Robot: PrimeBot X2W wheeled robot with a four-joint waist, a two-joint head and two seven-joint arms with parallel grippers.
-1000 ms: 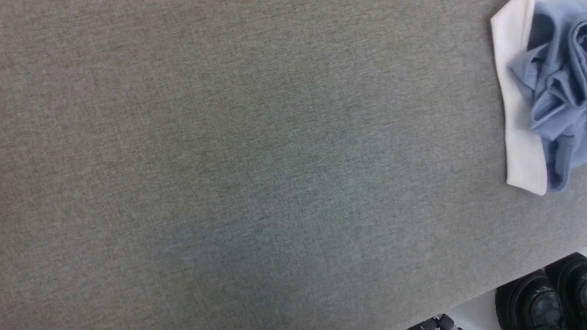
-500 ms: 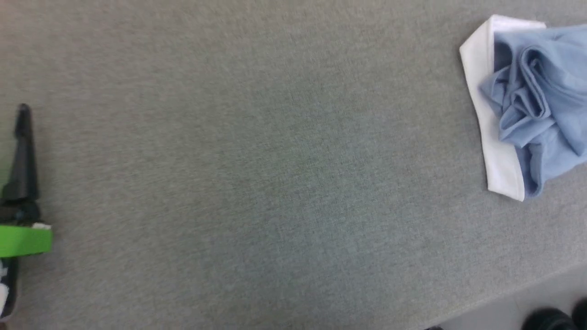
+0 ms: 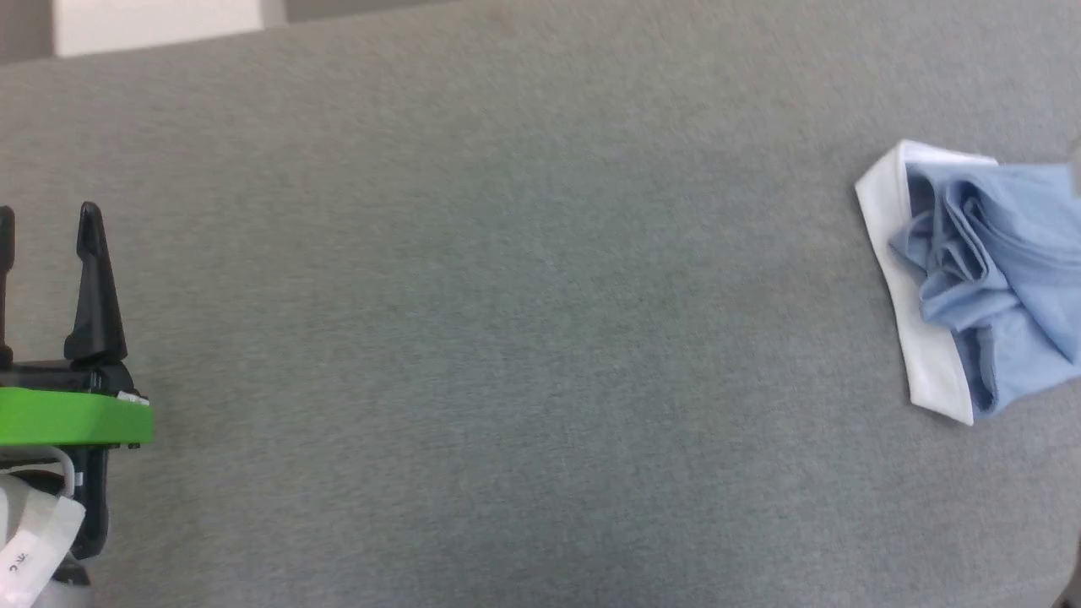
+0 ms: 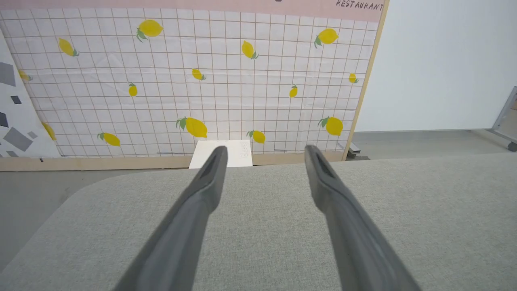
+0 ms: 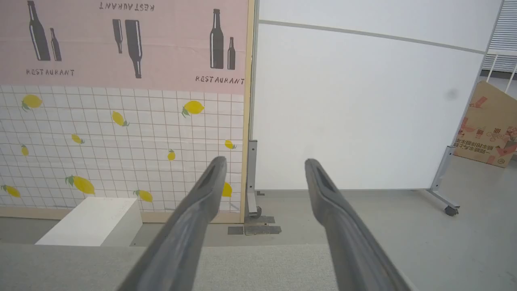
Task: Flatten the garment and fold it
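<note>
Blue garment (image 3: pixel 988 287) bunched rt, left hand (image 3: pixel 46 211) spread

A crumpled light blue shirt with a white collar band (image 3: pixel 1005 279) lies at the right edge of the grey fabric worktop (image 3: pixel 524 338). Well apart, at lower left, the green-banded left pincer (image 3: pixel 46 211) points up, fingers parted.

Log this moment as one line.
garment: crumpled, far right on table | left gripper: jaws open | right gripper: jaws open | fold: not started
</note>
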